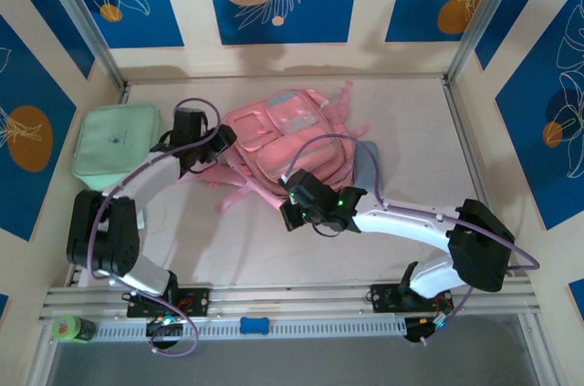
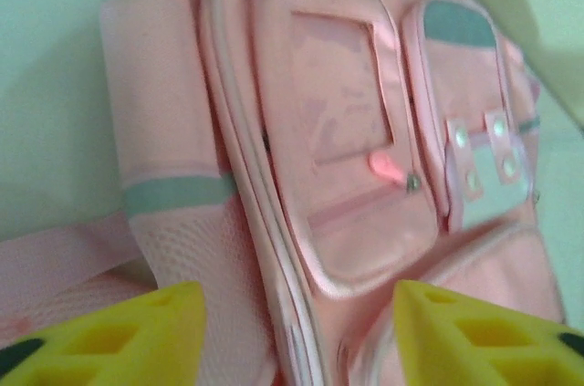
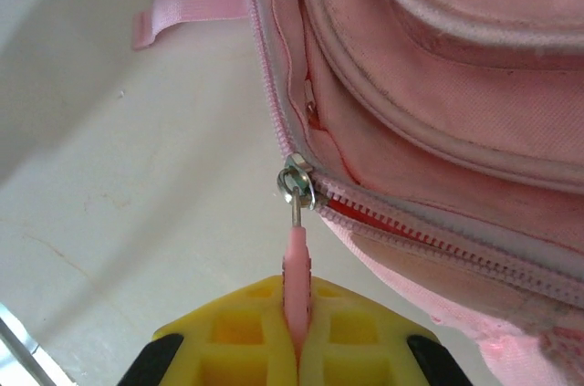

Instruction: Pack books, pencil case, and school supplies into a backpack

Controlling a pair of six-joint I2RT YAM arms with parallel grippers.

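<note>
The pink backpack (image 1: 278, 135) lies flat at the middle back of the table, front pockets up. My right gripper (image 3: 298, 336) (image 1: 294, 189) is at its near edge, shut on the pink zipper pull (image 3: 297, 263). The metal slider (image 3: 297, 183) sits at a corner of the main zip, and red lining shows in the gap behind it. My left gripper (image 2: 297, 349) (image 1: 222, 143) is open at the backpack's (image 2: 347, 149) left side, its yellow fingers (image 2: 109, 336) apart over the zip seam and holding nothing. A grey-blue pencil case (image 1: 370, 165) lies against the backpack's right side. The books are out of view.
A mint-green square lidded box (image 1: 117, 140) sits left of the backpack, close behind my left arm. Pink straps (image 1: 239, 193) trail onto the table in front of the backpack. Panel walls close in the back and both sides. A small blue object (image 1: 254, 324) rests on the front rail.
</note>
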